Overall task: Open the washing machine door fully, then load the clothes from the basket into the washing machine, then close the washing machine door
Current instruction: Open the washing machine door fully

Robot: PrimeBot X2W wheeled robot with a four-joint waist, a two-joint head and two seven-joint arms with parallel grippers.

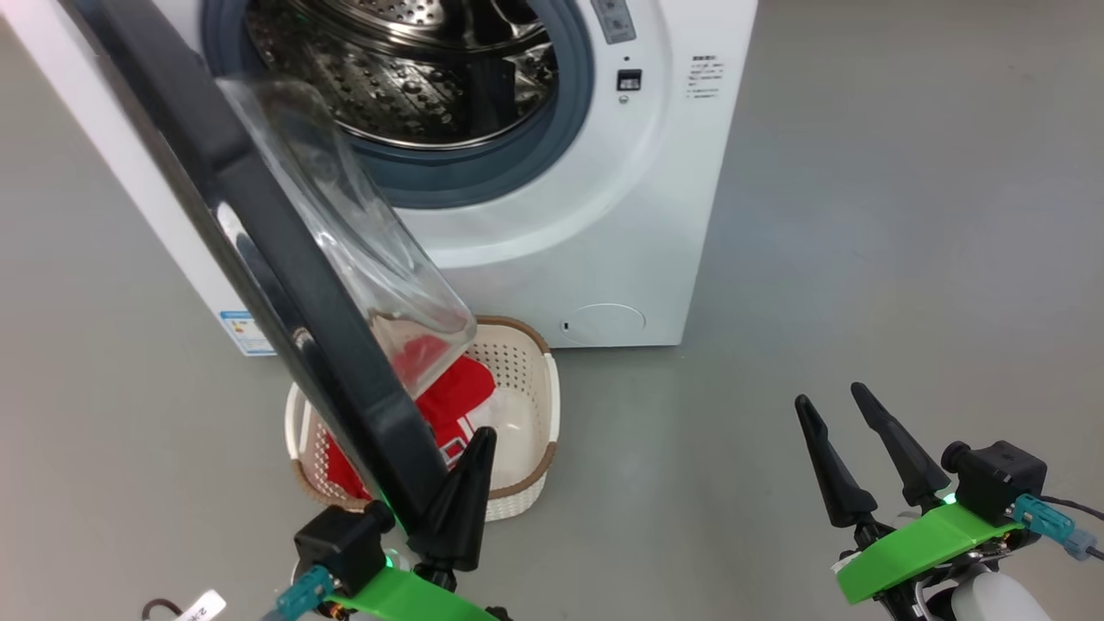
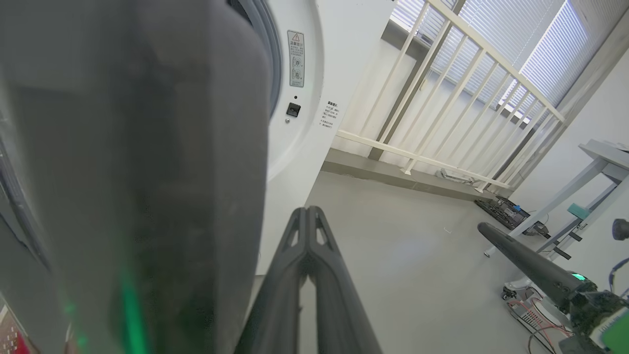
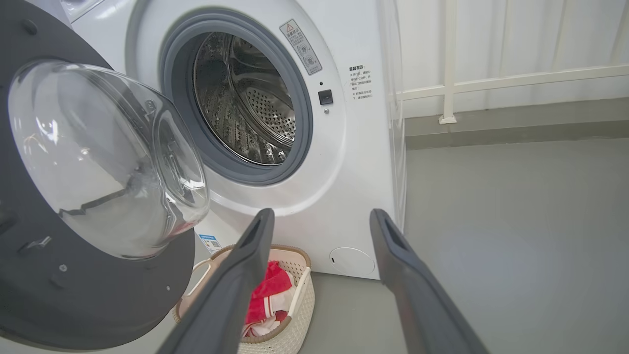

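The washing machine [image 1: 604, 216] stands ahead with its steel drum [image 3: 245, 98] exposed. The washing machine door [image 1: 285, 259] hangs partly open, its black rim swung toward me and its glass bowl [image 3: 88, 157] facing the drum. Below the door, the basket [image 1: 526, 362] sits on the floor holding the red and white clothes [image 1: 453, 401]. My left gripper [image 1: 481, 435] is shut and empty, its fingers [image 2: 307, 236] right beside the door's lower outer edge [image 2: 147, 172]. My right gripper [image 1: 830, 395] is open and empty, off to the right above the floor, with the basket [image 3: 295, 305] and clothes [image 3: 268, 290] showing between its fingers.
Open grey floor [image 1: 862, 216] stretches to the machine's right. A white railing [image 2: 442, 98] and window blinds lie behind it. A table leg [image 2: 580, 187], cables and a dark board [image 2: 506, 209] sit on the floor at the far right. A blue sticker [image 1: 244, 332] marks the machine's lower corner.
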